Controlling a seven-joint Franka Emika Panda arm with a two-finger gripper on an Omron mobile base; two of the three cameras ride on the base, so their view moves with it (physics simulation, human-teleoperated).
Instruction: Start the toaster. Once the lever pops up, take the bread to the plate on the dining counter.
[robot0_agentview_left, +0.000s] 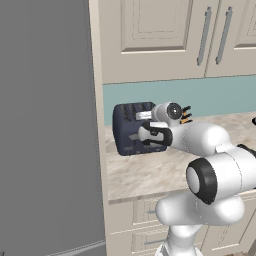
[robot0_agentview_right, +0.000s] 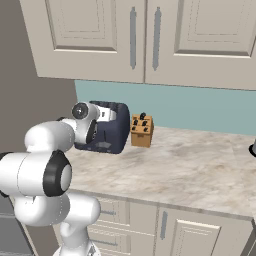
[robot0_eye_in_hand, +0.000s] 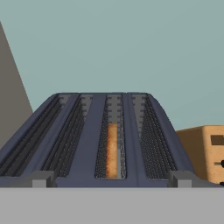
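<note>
My gripper (robot0_agentview_left: 141, 134) is spread wide with nothing between the jaws, held right up against the front face of the toaster (robot0_agentview_left: 131, 128), at its top edge, above its grey lever panels. In the hand view the toaster's four slots run away from me, and the bread (robot0_eye_in_hand: 112, 150) sits deep in the third slot from the left, just ahead of my fingertips.

The main risk is pressing the wrong lever. There seem to be two panels, and I cannot tell from the base views which one my jaws line up with, since my own wrist covers much of that face. If I push the one that does not serve the bread's slot, the slice never toasts.

A second risk: a downward push that slips off the lever would shove the toaster backward or sideways, toward the knife block (robot0_agentview_right: 141, 131) just beside it on my right.
</note>
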